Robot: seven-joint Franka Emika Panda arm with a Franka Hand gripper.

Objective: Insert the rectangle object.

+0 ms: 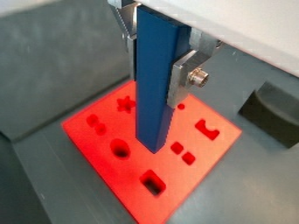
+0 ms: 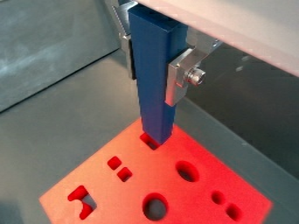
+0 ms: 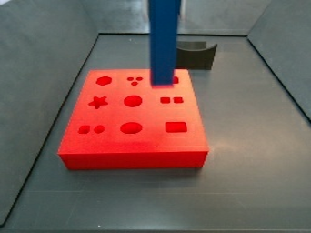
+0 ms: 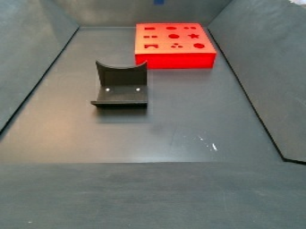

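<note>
Rectangle object (image 1: 156,83), a long blue bar, hangs upright over the red block (image 3: 134,136), its lower end above the block's top face in both wrist views; whether the end touches the block is unclear. Red block sits on the dark floor (image 4: 156,152), at the far end in a side view (image 4: 174,45), its top cut with shaped holes. Dark grey curved holder (image 4: 120,86) stands well apart, nearer than the block in that view. Gripper (image 2: 158,66) is above the block, silver finger plates (image 1: 184,77) clamped on the bar's upper part.
</note>
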